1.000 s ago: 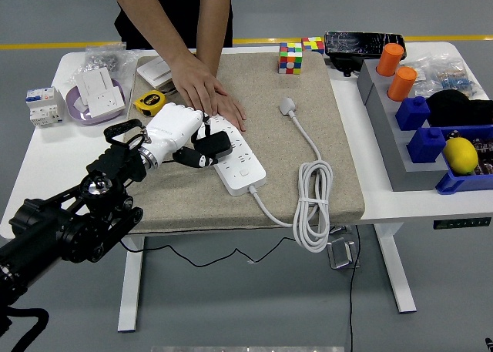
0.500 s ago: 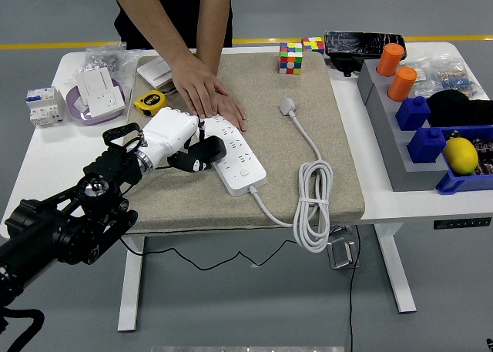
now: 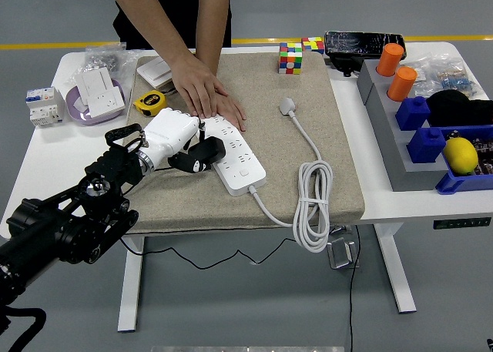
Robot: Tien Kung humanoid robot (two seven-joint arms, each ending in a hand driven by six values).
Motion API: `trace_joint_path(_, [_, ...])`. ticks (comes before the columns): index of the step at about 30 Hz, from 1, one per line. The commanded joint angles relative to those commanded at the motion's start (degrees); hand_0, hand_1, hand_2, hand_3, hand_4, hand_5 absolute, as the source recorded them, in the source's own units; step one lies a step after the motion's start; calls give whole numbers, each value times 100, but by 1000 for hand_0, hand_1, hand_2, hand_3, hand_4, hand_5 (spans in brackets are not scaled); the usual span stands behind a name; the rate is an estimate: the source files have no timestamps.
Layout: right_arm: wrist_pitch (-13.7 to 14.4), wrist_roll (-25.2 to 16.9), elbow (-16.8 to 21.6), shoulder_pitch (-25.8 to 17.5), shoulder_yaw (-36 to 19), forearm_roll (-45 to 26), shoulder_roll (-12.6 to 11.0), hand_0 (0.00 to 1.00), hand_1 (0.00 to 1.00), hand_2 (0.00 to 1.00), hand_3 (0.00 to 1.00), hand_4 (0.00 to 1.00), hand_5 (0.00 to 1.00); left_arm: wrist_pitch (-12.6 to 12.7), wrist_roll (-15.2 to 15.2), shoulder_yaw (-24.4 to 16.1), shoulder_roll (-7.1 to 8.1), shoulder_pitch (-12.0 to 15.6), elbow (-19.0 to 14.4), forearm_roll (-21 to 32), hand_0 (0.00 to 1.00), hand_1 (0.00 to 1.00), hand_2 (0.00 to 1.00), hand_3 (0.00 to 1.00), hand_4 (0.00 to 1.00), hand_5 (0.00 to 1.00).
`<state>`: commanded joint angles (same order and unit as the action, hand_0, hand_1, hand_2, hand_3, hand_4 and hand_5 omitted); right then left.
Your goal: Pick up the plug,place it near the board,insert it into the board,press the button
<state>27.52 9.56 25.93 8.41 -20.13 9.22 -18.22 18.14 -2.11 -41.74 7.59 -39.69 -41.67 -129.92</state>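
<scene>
Left white five-fingered hand (image 3: 173, 139), clamped on the black plug (image 3: 202, 154), has settled lower against the white rectangular power board (image 3: 235, 154); plug not yet inserted, button unpressed.

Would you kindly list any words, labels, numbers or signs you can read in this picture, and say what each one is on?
No text here can be read.
Circuit breaker: small markings on its front, too small to read.
Yellow tape measure: a dark face, no legible print.
Power strip: no legible marking.
Table control panel: tiny marks, blurred.
Packets in the grey tray: print blurred.
</scene>
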Motion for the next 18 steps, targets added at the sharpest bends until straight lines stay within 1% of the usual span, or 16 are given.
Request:
trace_joint_path(4, [-1,0,2,10,-8,2,-1,998,976,919,950,998,998,7,-4,-18,-4,-37,114,-8,438,335,298,289,578,334])
trace_joint_path(9, [0,-3,4,32,-23,3,-2,998,976,919,950,998,998,5,-5,-4,-9,-59,178,-8,438,335,298,289,578,334])
trace_joint_path(18, [7,-6,6,42,-43,5,-4,998,976,918,950,998,998,-8,-2,35,-43,-62,180,-8,440,335,298,289,576,334])
